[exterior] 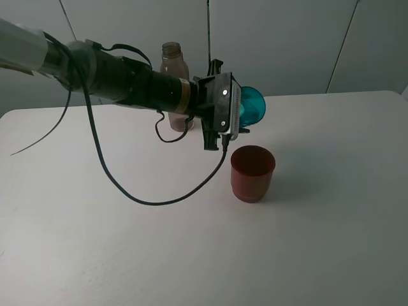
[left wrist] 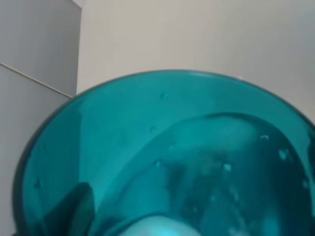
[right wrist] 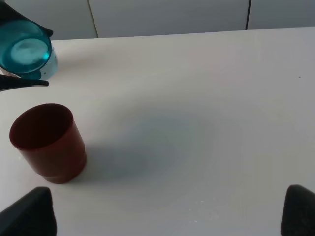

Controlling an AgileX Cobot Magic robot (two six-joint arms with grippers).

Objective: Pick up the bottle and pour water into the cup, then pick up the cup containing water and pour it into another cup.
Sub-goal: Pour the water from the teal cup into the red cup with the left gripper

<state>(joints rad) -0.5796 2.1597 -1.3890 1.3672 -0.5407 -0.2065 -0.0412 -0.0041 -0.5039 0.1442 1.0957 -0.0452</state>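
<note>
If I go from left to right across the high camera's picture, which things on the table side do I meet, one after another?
Bottle → teal cup. The red cup sits straight below the teal cup in the picture, so neither one comes first.

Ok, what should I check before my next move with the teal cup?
1. Left tool holds teal cup aloft: ok.
2. Red cup upright, mouth unobstructed: ok.
3. Teal rim lined up over red cup's mouth: cannot tell.
4. Water in teal cup: ok.
5. Bottle upright behind the arm: ok.
6. Right tool open, away from both cups: ok.
</note>
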